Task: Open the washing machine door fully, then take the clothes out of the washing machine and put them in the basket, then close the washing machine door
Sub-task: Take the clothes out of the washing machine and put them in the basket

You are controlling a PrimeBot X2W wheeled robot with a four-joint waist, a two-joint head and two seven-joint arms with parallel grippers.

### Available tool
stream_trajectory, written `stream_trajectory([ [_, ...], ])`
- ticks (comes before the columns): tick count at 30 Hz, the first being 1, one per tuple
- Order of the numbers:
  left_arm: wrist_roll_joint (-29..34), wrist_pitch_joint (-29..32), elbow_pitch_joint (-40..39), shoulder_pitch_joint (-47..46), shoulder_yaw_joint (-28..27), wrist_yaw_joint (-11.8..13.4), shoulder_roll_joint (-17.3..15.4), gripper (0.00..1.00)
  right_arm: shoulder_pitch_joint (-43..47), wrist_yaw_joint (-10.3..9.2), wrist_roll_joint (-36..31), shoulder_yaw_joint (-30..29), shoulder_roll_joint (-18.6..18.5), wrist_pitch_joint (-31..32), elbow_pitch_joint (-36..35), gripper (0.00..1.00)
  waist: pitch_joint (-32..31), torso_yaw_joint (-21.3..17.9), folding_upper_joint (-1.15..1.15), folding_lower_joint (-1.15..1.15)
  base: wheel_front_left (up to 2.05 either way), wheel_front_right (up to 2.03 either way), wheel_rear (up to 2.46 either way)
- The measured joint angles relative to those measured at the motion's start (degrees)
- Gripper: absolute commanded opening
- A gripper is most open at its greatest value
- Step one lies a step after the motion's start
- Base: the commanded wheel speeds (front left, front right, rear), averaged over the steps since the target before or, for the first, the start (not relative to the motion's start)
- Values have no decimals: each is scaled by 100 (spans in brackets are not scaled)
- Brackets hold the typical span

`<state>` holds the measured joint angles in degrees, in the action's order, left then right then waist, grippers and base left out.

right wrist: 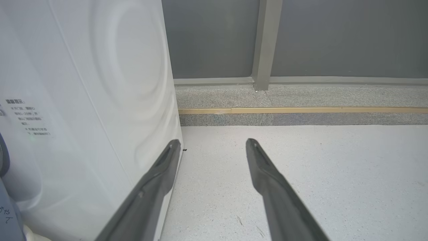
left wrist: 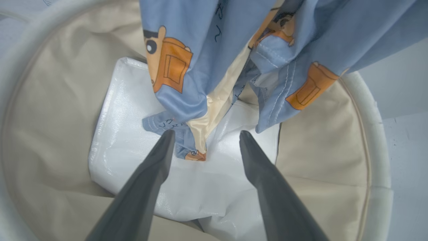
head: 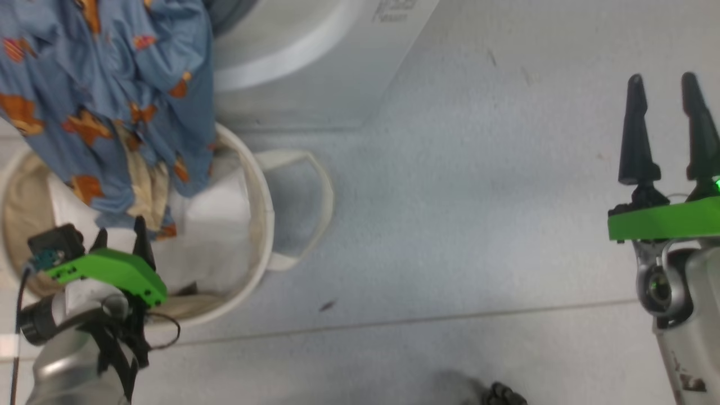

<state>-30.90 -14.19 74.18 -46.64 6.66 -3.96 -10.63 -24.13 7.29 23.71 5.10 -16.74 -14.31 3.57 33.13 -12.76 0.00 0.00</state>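
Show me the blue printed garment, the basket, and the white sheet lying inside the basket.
clothes (head: pixel 112 73): head view, on a blue fold of the fabric.
basket (left wrist: pixel 43 117): left wrist view, on its cream inner wall.
white sheet (left wrist: pixel 113 150): left wrist view, on its left part.

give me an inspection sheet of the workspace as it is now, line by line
surface: pale speckled floor, a seam line and a few dark specks
job's things: the clothes hang down into the basket; the washing machine stands right beside it
clutter: a white sheet lies in the basket's bottom
grippers: left gripper open over the basket, a finger each side of the garment's lower end; right gripper open and empty over bare floor
cables: thin black cable loops at the left wrist
surroundings: grey wall panels, tan strip along the floor edge
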Motion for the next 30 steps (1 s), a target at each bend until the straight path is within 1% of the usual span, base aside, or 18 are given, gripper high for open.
stream_trajectory([
  [3,76,-8,-260,228,-29,-22,-7,100,103,0,0,32,31,0,118,100,-324,40,0,0,0,0,0],
  [4,76,-8,-260,228,-29,-22,-7,100,103,0,0,32,31,0,118,100,-324,40,0,0,0,0,0],
  [6,33,-11,-633,396,-158,-99,-15,100,247,0,1,58,65,0,213,100,-553,73,0,0,0,0,0],
  [9,78,-12,-1169,660,-315,-123,-64,100,492,0,4,108,123,0,360,100,-910,123,0,0,0,0,0],
  [13,260,-12,-2029,1120,-566,-212,-146,100,773,0,9,159,188,0,506,100,-1391,175,0,0,0,0,0],
  [16,436,-13,-2704,1466,-713,-219,-174,100,950,0,8,247,202,0,597,100,-1745,191,0,0,0,0,0],
  [18,647,-13,-3153,1723,-765,-214,-211,100,1059,0,7,337,218,0,643,100,-1973,191,0,0,0,0,0],
  [24,876,-13,-4234,2625,-936,-152,-268,100,1282,0,-1,615,260,0,809,100,-2557,145,0,0,0,0,0],
  [25,932,10,-4506,2953,-922,-129,-326,100,1330,0,-25,625,270,0,849,100,-2714,126,0,0,0,0,0],
  [30,1053,452,-5235,3755,-900,10,-545,100,1436,0,-148,668,278,0,928,100,-3031,92,0,0,0,0,0],
])
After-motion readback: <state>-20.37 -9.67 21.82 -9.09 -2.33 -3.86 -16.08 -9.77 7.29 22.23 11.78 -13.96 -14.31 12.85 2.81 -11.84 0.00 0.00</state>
